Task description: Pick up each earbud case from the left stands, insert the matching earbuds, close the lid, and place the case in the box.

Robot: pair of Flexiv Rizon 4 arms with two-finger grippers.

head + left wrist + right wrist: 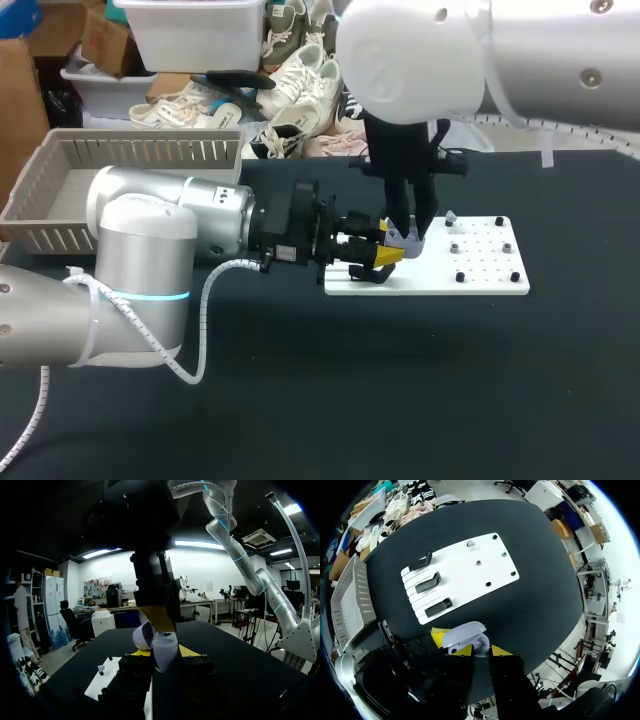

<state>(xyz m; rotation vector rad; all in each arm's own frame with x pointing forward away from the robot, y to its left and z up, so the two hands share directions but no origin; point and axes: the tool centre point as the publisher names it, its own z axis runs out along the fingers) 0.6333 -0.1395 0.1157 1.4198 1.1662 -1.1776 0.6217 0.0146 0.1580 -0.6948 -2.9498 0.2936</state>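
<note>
- My left gripper (380, 256) reaches in level from the left and is clamped on the lavender earbud case (164, 650). The case has its lid open and is held in the air over the left end of the white board (465, 575).
- My right gripper (482, 651) hangs straight above the case's mouth. I cannot tell whether it has hold of an earbud.
- I judge this to be the insertion step. Next, seat the bud squarely, then press the lid shut.
- The three black stands (429, 582) are bare. One pale piece, probably an earbud (470, 543), sits at the board's far end.
- The grey basket (150, 152) lies well apart, beyond my left arm. The two grippers are crowded together, so my right one should lift clear first.
</note>
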